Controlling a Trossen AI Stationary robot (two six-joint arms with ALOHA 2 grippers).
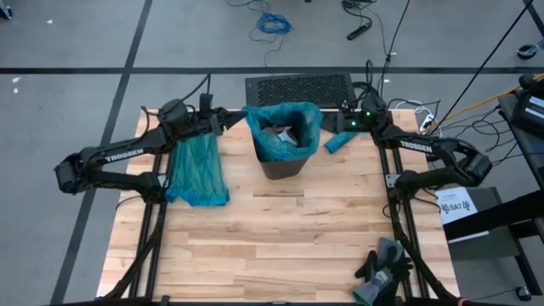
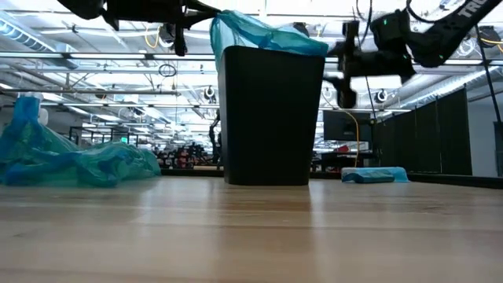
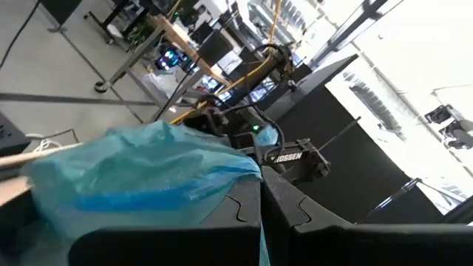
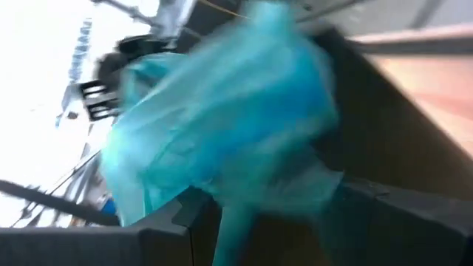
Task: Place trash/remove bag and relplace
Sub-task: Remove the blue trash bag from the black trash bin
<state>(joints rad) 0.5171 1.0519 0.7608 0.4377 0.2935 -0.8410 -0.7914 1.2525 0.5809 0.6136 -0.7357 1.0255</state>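
Both arms at the bin's bag.

The left gripper (image 1: 231, 119) is pinched tight on the bag (image 1: 297, 115) rim at the bin's (image 1: 280, 163) left side. The right gripper (image 1: 333, 124) sits at the right rim, jaws partly apart; I cannot tell if it holds the bag. Trash (image 1: 281, 134) lies inside the bin, between the two grippers.

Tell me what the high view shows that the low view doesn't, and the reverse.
Only the high view shows the trash inside the bin and the gloves at the table's near right corner. Only the low view shows the bin's dark side at full height, with the room behind. Both show the blue liner over the rim, the loose blue bag and the light-blue pack.
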